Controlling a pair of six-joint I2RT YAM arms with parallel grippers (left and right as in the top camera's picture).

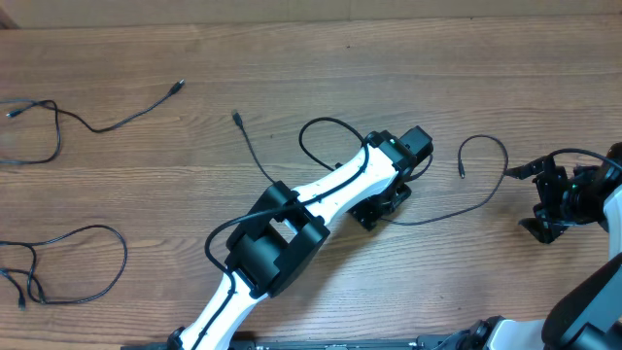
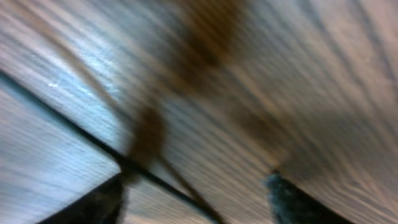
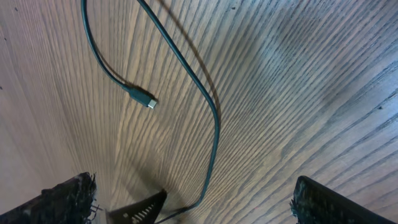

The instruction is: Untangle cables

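Note:
A thin black cable (image 1: 483,198) lies across the middle of the wooden table. One end (image 1: 236,118) is at the upper left. It loops by my left arm and curls to a plug (image 1: 462,173) on the right. My left gripper (image 1: 382,204) is low over this cable and open. In the blurred left wrist view the cable (image 2: 93,140) runs between the fingers (image 2: 196,208). My right gripper (image 1: 523,199) is open and empty to the right of the plug. The right wrist view shows the plug (image 3: 148,101) and the cable (image 3: 214,127) ahead of the open fingers (image 3: 202,202).
Two more black cables lie apart at the left: one at the top left (image 1: 117,124) and a looped one at the lower left (image 1: 92,230). The left arm (image 1: 292,228) reaches diagonally over the table's middle.

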